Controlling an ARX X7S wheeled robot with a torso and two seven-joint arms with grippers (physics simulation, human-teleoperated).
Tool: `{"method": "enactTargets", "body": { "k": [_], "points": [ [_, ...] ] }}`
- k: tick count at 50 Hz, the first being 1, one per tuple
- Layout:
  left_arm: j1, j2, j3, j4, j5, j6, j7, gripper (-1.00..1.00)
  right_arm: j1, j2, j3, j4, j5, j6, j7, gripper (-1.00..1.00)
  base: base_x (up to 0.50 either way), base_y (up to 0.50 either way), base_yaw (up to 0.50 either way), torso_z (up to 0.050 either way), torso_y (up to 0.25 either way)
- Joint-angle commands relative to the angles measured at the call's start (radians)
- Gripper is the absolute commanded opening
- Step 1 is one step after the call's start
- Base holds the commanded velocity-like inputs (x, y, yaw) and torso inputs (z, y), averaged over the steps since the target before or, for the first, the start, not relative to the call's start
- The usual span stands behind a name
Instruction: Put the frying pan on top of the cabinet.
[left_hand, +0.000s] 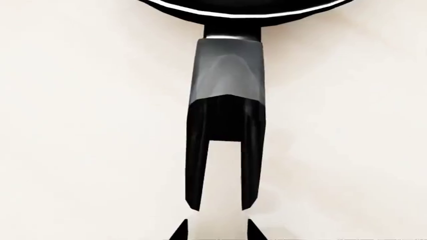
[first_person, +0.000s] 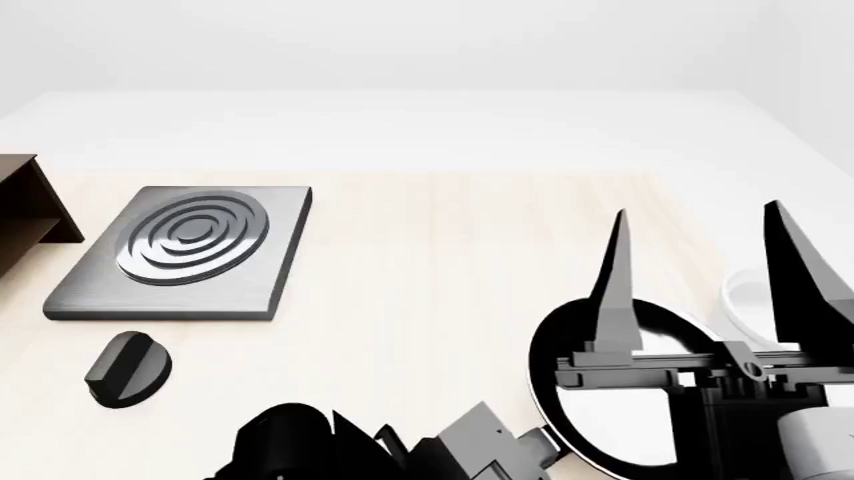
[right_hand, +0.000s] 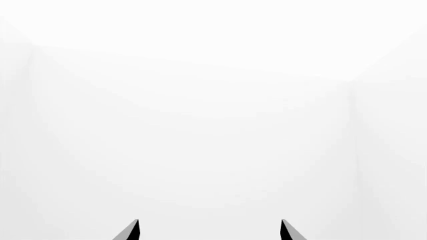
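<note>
The frying pan (first_person: 577, 352) lies on the pale table at the near right, its round black body partly hidden behind my right gripper (first_person: 697, 210). That gripper is raised in front of the head camera, open and holding nothing. In the left wrist view the pan's dark grey handle (left_hand: 229, 75) runs straight toward my left gripper (left_hand: 218, 231). The handle's forked black end stops just short of the open fingertips (left_hand: 180, 232). The pan's pale rim (left_hand: 240, 14) shows beyond the handle. The dark brown cabinet (first_person: 27, 210) is cut off at the far left edge.
A grey square hob (first_person: 187, 250) with rings lies left of centre, with a black knob (first_person: 127, 370) near its front corner. A small white bowl (first_person: 750, 300) sits just beyond the pan at the right. The right wrist view shows only a white wall.
</note>
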Motion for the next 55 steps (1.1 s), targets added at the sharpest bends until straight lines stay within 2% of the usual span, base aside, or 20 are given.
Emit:
{"method": "enactTargets", "body": {
  "k": [1, 4, 17, 22, 30, 35, 38, 43, 47, 48, 50, 53, 55],
  "points": [
    [-0.041, -0.034, 0.007, 0.051, 0.045, 0.028, 0.027, -1.0, -0.003, 0.007, 0.001, -0.005, 0.003, -0.003, 0.008, 1.0, 0.0, 0.0, 0.0, 0.0, 0.0],
    [-0.064, -0.055, -0.009, 0.088, 0.041, 0.039, 0.026, -1.0, -0.007, 0.008, 0.001, -0.005, 0.004, -0.007, 0.01, 1.0, 0.0, 0.0, 0.0, 0.0, 0.0],
    [-0.16, -0.207, -0.272, 0.171, -0.121, 0.089, -0.048, -1.0, -0.008, 0.012, -0.005, 0.001, 0.005, -0.016, 0.018, 1.0, 0.0, 0.0, 0.0, 0.0, 0.002],
    [-0.201, -0.262, -0.367, 0.095, -0.181, 0.109, -0.057, -1.0, -0.006, 0.015, -0.007, -0.002, 0.006, -0.011, 0.02, 1.0, 0.0, 0.0, 0.0, 0.0, 0.002],
    [-0.266, -0.331, -0.457, -0.063, -0.163, 0.158, -0.031, -1.0, -0.007, 0.019, -0.006, -0.002, 0.01, -0.013, 0.025, 1.0, 0.0, 0.0, 0.0, 0.0, 0.001],
    [-0.345, -0.334, -0.463, -0.233, -0.054, 0.214, -0.024, -1.0, -0.002, 0.021, -0.013, -0.006, 0.009, -0.005, 0.026, 1.0, 0.0, 0.0, 0.0, 0.0, 0.002],
    [-0.442, -0.31, -0.488, -0.413, 0.015, 0.261, -0.067, -1.0, 0.0, 0.023, -0.012, -0.01, 0.009, 0.0, 0.028, 1.0, 0.0, 0.0, 0.0, 0.0, 0.003],
    [-0.606, -0.283, -0.449, -0.63, 0.13, 0.294, -0.048, -1.0, 0.005, 0.025, -0.013, -0.007, 0.015, 0.002, 0.029, 1.0, 0.0, 0.0, 0.0, 0.0, 0.002],
    [-0.764, -0.231, -0.384, -0.878, 0.252, 0.34, -0.006, -1.0, 0.009, 0.028, -0.011, -0.006, 0.019, 0.006, 0.03, 1.0, 0.0, 0.0, 0.0, 0.0, 0.002],
    [-0.767, -0.229, -0.381, -0.885, 0.256, 0.343, -0.001, -1.0, 0.009, 0.028, -0.011, -0.006, 0.019, 0.006, 0.031, 1.0, 0.0, 0.0, 0.0, 0.0, 0.0],
    [-0.863, -0.183, -0.325, -1.056, 0.342, 0.391, 0.033, -1.0, 0.01, 0.03, -0.012, -0.008, 0.018, 0.008, 0.031, 1.0, 0.0, 0.0, 0.0, 0.0, 0.005],
    [-1.034, -0.058, -0.222, -1.446, 0.484, 0.523, 0.185, -1.0, 0.013, 0.031, -0.012, -0.005, 0.021, 0.008, 0.032, 1.0, 0.0, 0.0, 0.0, 0.0, 0.0],
    [-1.048, -0.053, -0.264, -1.501, 0.525, 0.518, 0.161, -1.0, 0.014, 0.032, -0.013, -0.004, 0.022, 0.009, 0.033, 1.0, 0.0, 0.0, 0.0, 0.0, 0.005]
  ]
}}
